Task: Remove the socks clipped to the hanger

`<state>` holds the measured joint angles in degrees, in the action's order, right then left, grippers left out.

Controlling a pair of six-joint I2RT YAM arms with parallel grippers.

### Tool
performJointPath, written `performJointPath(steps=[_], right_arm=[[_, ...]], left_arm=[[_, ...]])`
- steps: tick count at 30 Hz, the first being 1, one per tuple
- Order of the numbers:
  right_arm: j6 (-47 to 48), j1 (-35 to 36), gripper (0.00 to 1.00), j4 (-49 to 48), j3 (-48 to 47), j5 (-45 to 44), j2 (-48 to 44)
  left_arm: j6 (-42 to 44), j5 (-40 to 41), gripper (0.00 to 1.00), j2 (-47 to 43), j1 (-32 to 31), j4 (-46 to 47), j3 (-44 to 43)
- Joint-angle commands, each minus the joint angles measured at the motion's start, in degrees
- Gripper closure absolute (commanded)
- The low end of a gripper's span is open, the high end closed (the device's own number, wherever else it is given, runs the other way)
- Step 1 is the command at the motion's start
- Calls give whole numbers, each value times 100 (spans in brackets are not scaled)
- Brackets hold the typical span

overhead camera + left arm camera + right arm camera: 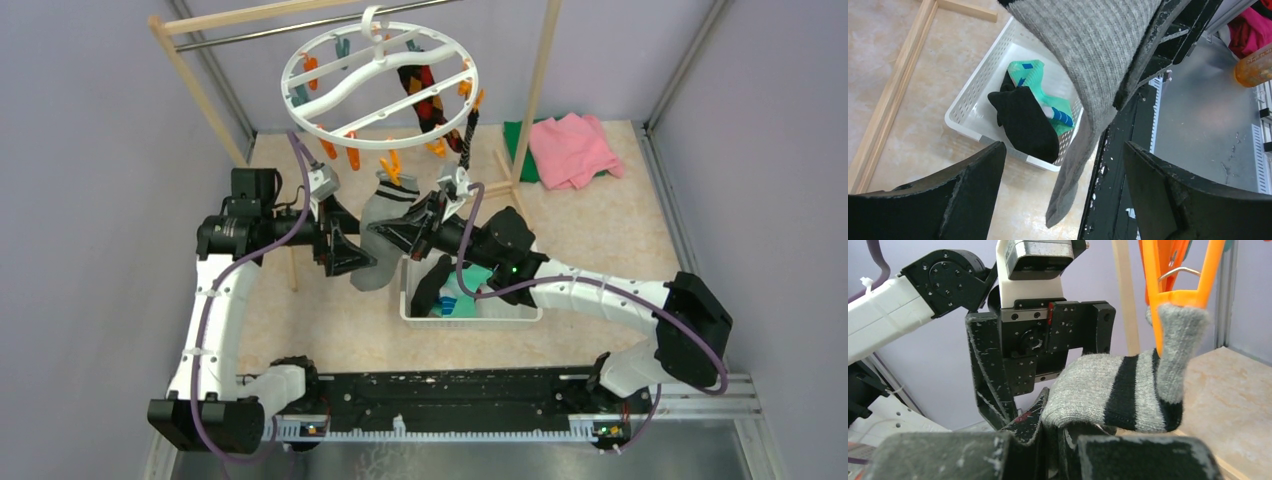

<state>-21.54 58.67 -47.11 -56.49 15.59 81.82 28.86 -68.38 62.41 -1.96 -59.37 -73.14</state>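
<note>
The white ring hanger (380, 85) hangs from the rack with orange and teal clips. An argyle sock (425, 95) stays clipped at its right. A grey sock with black stripes (383, 225) hangs from an orange clip (1173, 290) at the front. My right gripper (1068, 432) is shut on this grey sock (1098, 390) just below its striped cuff. My left gripper (1065, 165) stands open, and the grey sock's foot (1088, 100) dangles between its fingers without touching them. In the top view it sits left of the sock (345, 250).
A white slotted basket (470, 322) below the arms holds a black sock (1025, 120) and a teal sock (1035, 80). The wooden rack's posts (200, 90) flank the hanger. Pink cloth (570, 150) and green cloth (518, 140) lie at the back right.
</note>
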Motion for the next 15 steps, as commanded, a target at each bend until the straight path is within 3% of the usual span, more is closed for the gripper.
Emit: performJointPath(steps=[1, 3, 6, 7, 9, 15], right_arm=[[-155, 28, 94, -247, -220, -106, -38], [-148, 26, 84, -173, -220, -121, -58], [-144, 29, 57, 132, -230, -457, -169], [-138, 29, 52, 348, -291, -617, -213], [11, 30, 49, 777, -406, -854, -299], [246, 30, 44, 1453, -466, -1210, -615]], left_arm=[[368, -325, 15, 19, -24, 35, -169], [359, -312, 34, 20, -39, 94, -174], [196, -280, 75, -60, -50, 309, -121], [55, -269, 84, -124, -50, 448, -73], [-194, -239, 93, -278, -55, 775, 56], [-499, -71, 100, -581, -68, 1322, 392]])
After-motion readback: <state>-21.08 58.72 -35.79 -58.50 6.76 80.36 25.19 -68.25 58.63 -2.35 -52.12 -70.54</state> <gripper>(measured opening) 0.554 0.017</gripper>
